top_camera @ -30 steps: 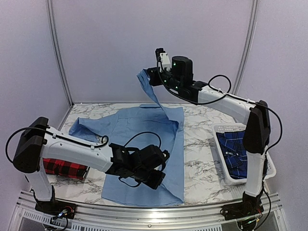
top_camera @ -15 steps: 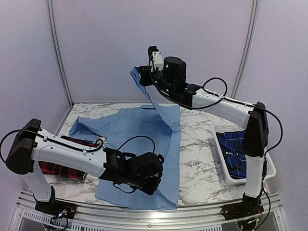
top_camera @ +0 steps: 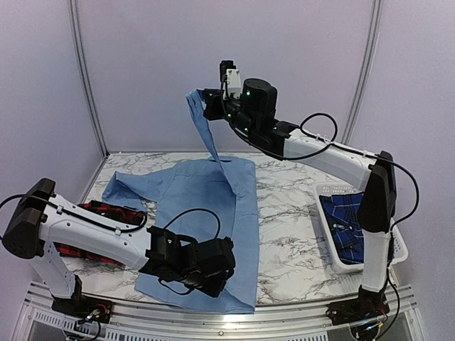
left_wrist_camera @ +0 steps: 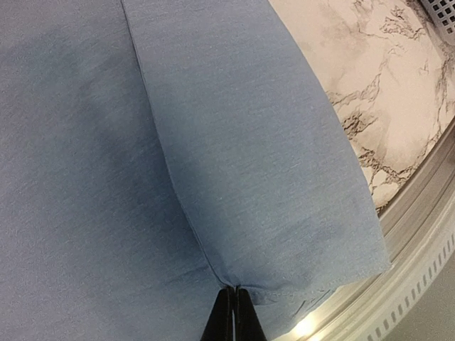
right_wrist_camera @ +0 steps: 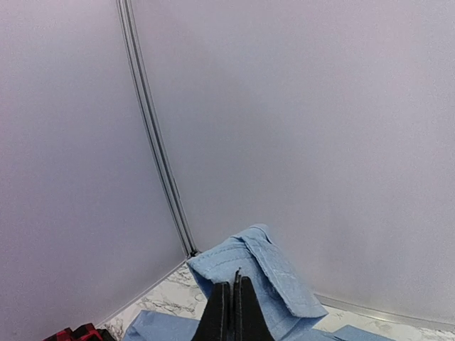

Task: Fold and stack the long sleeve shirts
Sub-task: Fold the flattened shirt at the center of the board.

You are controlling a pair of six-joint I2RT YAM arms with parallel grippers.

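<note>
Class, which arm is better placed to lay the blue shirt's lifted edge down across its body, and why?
Likely right: the right gripper holds the light blue shirt raised high; the left gripper pinches its hem low.

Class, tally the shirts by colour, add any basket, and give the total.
light blue shirt: 1
red check shirt: 1
dark plaid shirt: 1
basket: 1
Total: 4
</note>
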